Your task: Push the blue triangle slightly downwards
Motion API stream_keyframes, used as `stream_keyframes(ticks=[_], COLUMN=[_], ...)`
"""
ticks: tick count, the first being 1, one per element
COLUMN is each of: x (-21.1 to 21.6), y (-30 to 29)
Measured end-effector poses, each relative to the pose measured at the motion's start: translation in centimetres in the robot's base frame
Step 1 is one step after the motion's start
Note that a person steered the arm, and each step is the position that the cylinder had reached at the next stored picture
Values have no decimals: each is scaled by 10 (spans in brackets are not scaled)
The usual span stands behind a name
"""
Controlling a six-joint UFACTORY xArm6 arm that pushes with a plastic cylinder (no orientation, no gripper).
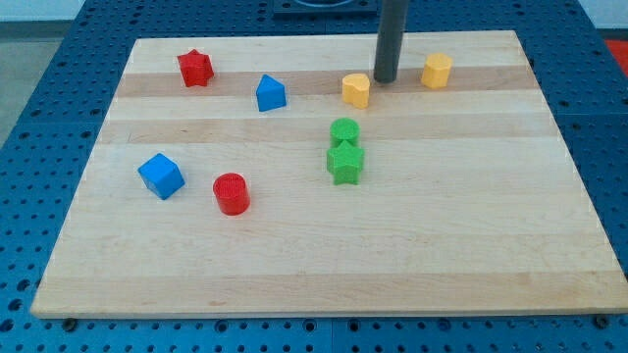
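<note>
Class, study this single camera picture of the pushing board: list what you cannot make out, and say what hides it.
- Upper part of the dark rod: cut off by the view's top edge; only its lower part shows, down to my tip, between the two yellow blocks.
- Rear green block: its lower part is hidden by the green star-shaped block in front.
- Blue triangle block: far side faces away.
- Wooden board: underside hidden.

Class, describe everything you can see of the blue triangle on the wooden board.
The blue triangle is a small solid block, plain blue, matte and plastic-looking, with a peaked top and flat sides. It stands on the wooden board in its upper left part, between the red star to the view's left and a yellow block to the right. Nothing touches it. My tip is well to its right, just past that yellow block.
</note>
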State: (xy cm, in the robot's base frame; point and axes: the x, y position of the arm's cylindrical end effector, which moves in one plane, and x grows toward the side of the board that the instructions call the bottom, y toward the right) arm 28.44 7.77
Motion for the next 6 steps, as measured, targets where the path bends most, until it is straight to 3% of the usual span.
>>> stream_keyframes(ticks=[1, 4, 6], x=[0, -28, -14], y=[-16, -189, -165])
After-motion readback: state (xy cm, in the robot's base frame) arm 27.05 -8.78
